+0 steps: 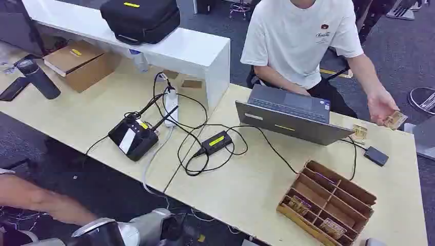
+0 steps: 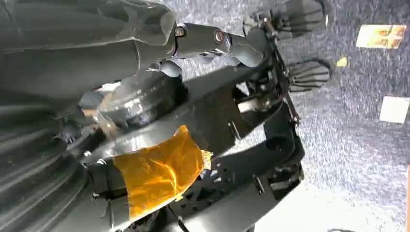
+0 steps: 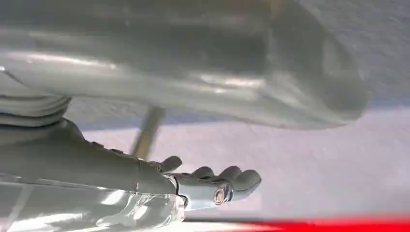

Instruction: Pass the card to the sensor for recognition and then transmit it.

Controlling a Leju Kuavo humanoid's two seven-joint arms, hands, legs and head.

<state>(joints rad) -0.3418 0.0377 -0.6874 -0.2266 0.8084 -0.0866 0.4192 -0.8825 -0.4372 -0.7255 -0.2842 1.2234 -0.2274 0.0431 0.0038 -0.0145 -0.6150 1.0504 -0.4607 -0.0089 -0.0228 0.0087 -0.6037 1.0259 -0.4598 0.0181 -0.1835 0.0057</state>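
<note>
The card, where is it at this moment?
In the head view one card is held in a person's hand at the far right, just past the laptop; another card lies on the table beside it.

Head view: from high on my body, facing forward and down over the table (image 1: 267, 189).
Left wrist view: close behind my left hand (image 2: 227, 43), facing the floor (image 2: 358, 145).
Right wrist view: close behind my right hand (image 3: 212, 183), facing pale floor.
</note>
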